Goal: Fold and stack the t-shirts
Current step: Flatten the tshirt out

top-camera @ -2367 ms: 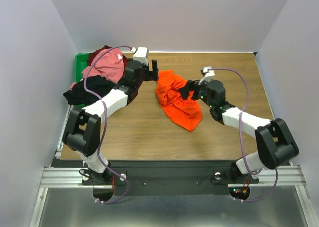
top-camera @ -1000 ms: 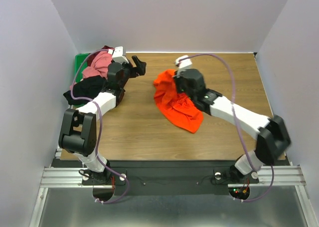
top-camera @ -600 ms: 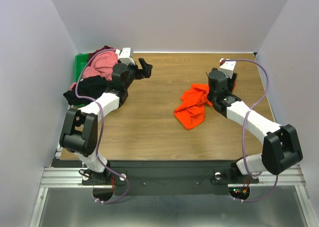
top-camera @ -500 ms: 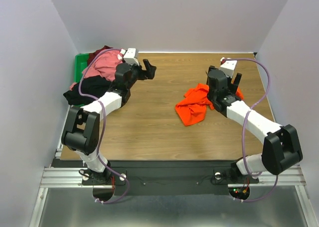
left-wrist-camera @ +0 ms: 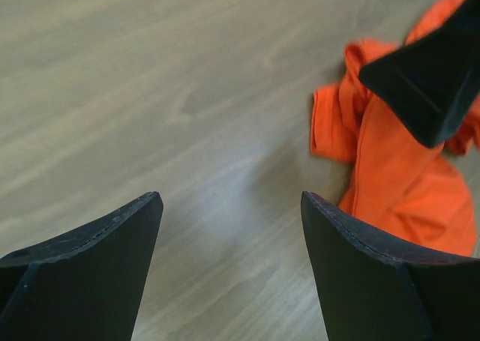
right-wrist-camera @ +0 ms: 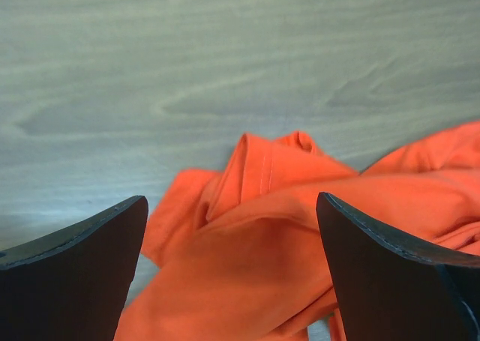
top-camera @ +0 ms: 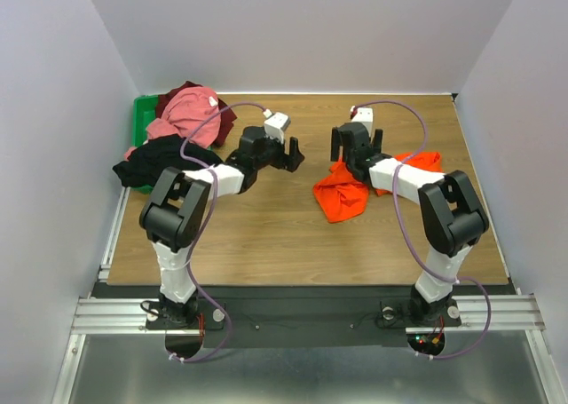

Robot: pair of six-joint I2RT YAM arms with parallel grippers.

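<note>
— The orange t-shirt (top-camera: 344, 194), where does it lie?

— Crumpled on the worktop (top-camera: 266, 235), right of the middle. One part is bunched toward the near side, and another part stretches off to the right.

— And the right pincer (top-camera: 356, 143)?

— It sits at the shirt's far edge with its jaws spread wide. Its own camera shows orange folds lying below and between the jaws, loose and not clamped.

— The left pincer (top-camera: 291, 155)?

— Also wide. It is low over bare wood just left of the shirt and points toward it, with wood grain showing between its jaws. It is near the right pincer, but the two are apart.

— What else is around?

— A green bin (top-camera: 139, 124) stands in the far left corner, well apart from the orange shirt. A pink t-shirt (top-camera: 191, 109) is heaped on top of it, with a maroon t-shirt (top-camera: 173, 100) behind that. A black t-shirt (top-camera: 153, 160) spills over the bin's near side toward the worktop's left edge.

— Anything across that heap?

— A purple cable (top-camera: 213, 120) arcs in front of the pink cloth.
</note>
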